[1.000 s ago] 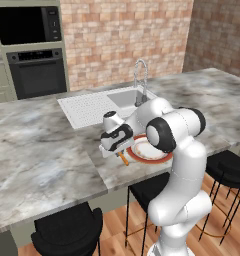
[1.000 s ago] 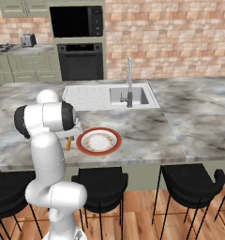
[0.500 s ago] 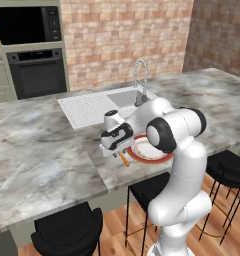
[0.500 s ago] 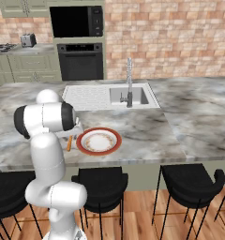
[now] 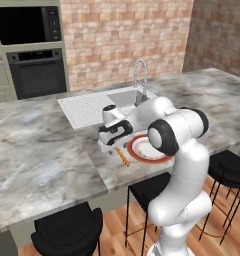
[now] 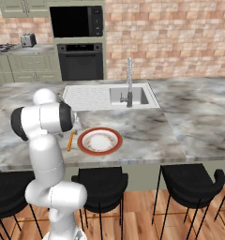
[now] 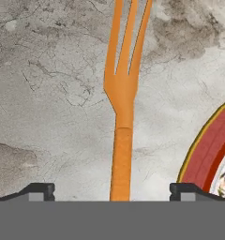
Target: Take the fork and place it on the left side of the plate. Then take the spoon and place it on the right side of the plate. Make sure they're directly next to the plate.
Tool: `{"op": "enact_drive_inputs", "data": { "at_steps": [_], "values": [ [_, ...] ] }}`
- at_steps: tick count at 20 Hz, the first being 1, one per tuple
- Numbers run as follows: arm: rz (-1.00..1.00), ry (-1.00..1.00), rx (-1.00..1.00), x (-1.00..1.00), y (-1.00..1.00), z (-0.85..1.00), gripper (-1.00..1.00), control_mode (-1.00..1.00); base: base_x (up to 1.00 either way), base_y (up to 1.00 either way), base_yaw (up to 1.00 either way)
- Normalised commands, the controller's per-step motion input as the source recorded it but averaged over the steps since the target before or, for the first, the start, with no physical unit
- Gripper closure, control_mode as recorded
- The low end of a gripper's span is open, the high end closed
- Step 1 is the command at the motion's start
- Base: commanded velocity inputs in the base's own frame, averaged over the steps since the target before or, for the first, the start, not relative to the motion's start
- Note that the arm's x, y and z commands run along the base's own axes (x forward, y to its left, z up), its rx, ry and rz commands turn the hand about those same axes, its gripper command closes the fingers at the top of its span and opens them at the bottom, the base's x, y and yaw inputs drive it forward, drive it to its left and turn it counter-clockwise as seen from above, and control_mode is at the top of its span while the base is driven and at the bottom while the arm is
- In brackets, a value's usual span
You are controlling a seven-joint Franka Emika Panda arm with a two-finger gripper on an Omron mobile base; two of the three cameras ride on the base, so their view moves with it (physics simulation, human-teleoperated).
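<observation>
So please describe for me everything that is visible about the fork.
The fork is slim and plain orange, and looks like plastic. It has three long tines, a flat neck and a rounded straight handle. It lies flat on the marbled grey counter, just left of the plate with its red-brown rim, close beside it with a narrow strip of counter between them. In the hand view the handle runs between the two fingertips of the open tool, and neither fingertip touches it.

Arm bent low, pincer (image 7: 112,191) spread wide, pointing down.
</observation>
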Motion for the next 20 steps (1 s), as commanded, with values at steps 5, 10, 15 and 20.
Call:
{"op": "enact_drive_inputs", "data": {
  "at_steps": [5,10,15,20],
  "values": [
    [0.00,0.00,0.02,-0.21,0.07,0.33,-1.00,-1.00,0.00,0.00,0.00],
    [0.00,-0.01,0.10,-0.56,-0.02,0.22,-1.00,-1.00,0.00,0.00,0.00],
    [-0.01,-0.05,0.18,-0.73,-0.09,0.17,-1.00,-1.00,0.00,0.00,0.00],
    [0.00,0.00,0.22,-0.70,-0.07,0.23,-1.00,-1.00,0.00,0.00,0.00]
  ]
}}
